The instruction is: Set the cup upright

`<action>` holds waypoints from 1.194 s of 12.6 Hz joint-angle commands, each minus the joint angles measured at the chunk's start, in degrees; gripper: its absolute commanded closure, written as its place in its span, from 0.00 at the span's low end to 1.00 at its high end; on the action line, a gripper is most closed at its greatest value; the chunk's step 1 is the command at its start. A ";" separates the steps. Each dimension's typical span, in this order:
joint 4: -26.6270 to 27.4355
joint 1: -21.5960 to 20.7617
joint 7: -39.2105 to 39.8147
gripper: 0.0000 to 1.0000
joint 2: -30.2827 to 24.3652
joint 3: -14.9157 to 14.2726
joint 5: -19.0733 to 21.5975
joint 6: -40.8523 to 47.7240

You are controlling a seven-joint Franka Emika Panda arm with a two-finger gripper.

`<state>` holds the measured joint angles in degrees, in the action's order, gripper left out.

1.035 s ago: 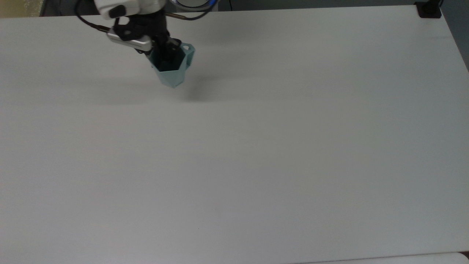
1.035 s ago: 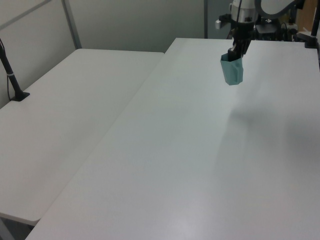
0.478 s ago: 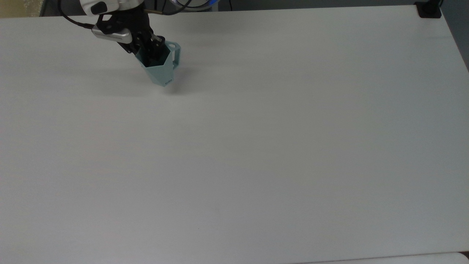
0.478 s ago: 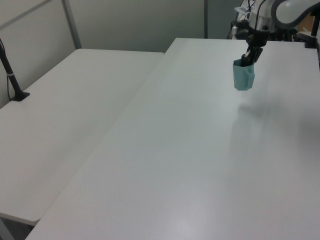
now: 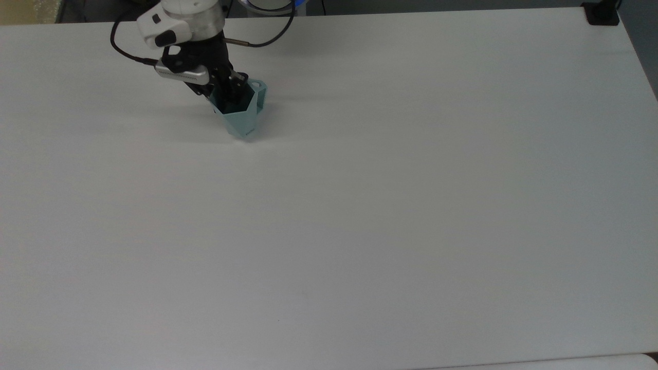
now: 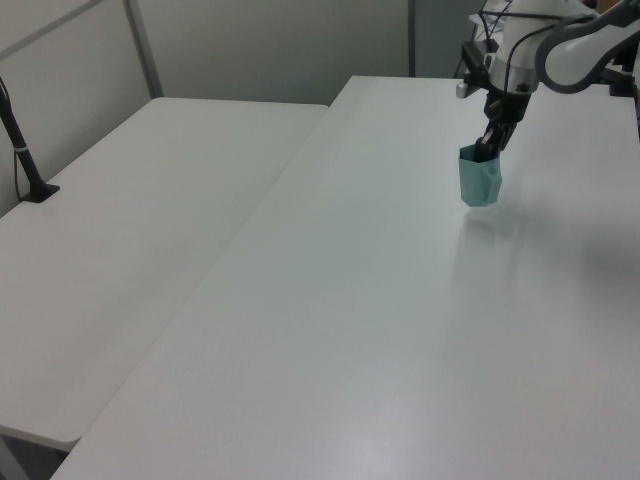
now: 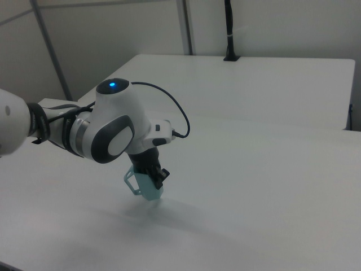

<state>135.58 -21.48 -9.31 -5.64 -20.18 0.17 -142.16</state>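
The cup (image 5: pixel 240 117) is pale teal-green with faceted sides and stands mouth up, slightly tilted, near the far left of the white table (image 5: pixel 390 216) in the top view. Its small handle (image 5: pixel 259 96) points toward the top view's right. My gripper (image 5: pixel 231 94) comes down from above and is shut on the cup's rim wall, with a dark finger inside the mouth. In the left view the cup (image 6: pixel 480 181) hangs under the gripper (image 6: pixel 489 148) with its base at the table surface or just above it. The right view shows the cup (image 7: pixel 146 188) below the gripper (image 7: pixel 153 176).
A black clamp (image 5: pixel 601 13) sits at the table's far right corner in the top view. A second white table (image 6: pixel 130 240) adjoins on the left view's left, with a black post (image 6: pixel 22 145) on it. Cables (image 5: pixel 128 54) loop off the arm's wrist.
The gripper has carried the cup down toward the table, drifting first to the top view's left, then back right and nearer. The cup's shadow has closed in on its base.
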 commanded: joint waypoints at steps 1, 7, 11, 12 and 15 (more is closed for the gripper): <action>0.48 -2.07 -0.96 1.00 2.12 -0.47 1.50 -4.17; 0.21 -2.86 -1.06 1.00 3.44 -0.47 1.50 -4.09; -0.05 -2.42 -1.14 0.55 3.27 -0.47 1.50 -2.60; -1.01 -2.42 -1.06 0.33 3.01 -0.47 1.50 -0.07; -5.22 -2.25 -1.14 0.00 0.81 -0.47 1.50 7.83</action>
<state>134.38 -23.38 -10.37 -2.11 -20.21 0.20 -141.92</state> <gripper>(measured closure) 0.361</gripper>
